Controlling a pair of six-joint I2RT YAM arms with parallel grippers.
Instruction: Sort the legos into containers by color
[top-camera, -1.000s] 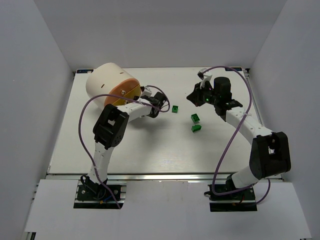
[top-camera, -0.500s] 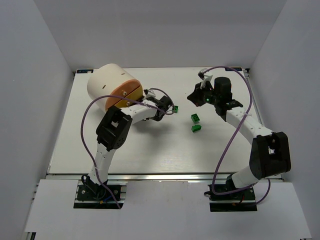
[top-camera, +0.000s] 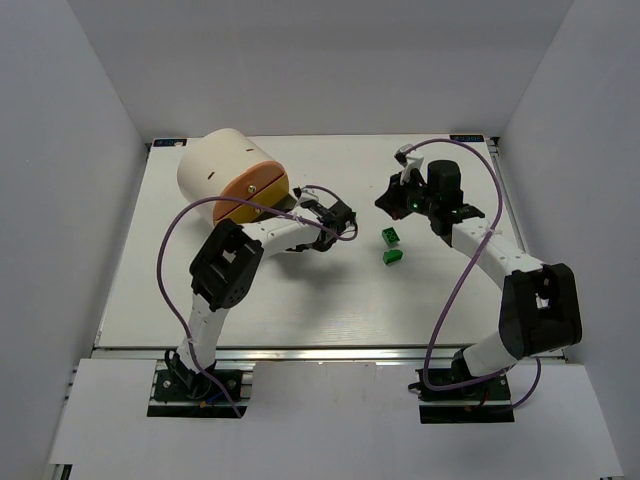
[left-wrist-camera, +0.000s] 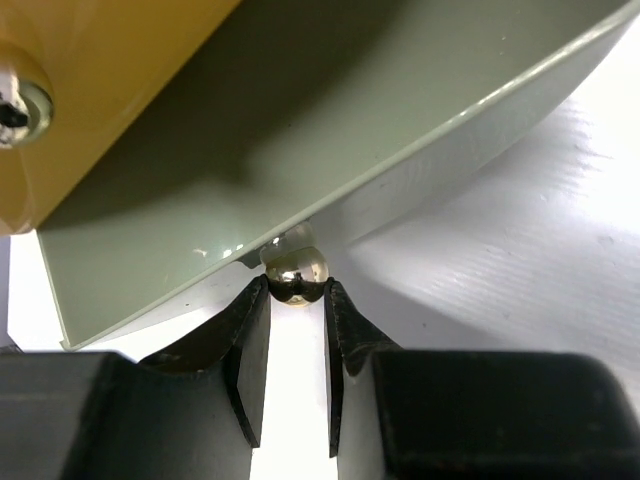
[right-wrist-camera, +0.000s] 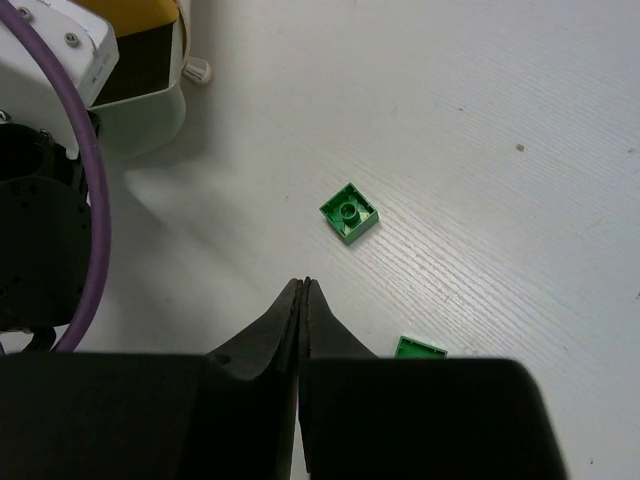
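green lego (top-camera: 390, 237) and second green lego (top-camera: 394, 257): on the table (top-camera: 300, 300), close together, near the right gripper (right-wrist-camera: 302, 288) | right gripper: fingers pressed together, holding nothing | left gripper (left-wrist-camera: 296, 287): pinching the round knob (left-wrist-camera: 295, 266) of the grey drawer (left-wrist-camera: 330, 140), by the cream drum (top-camera: 225, 165)
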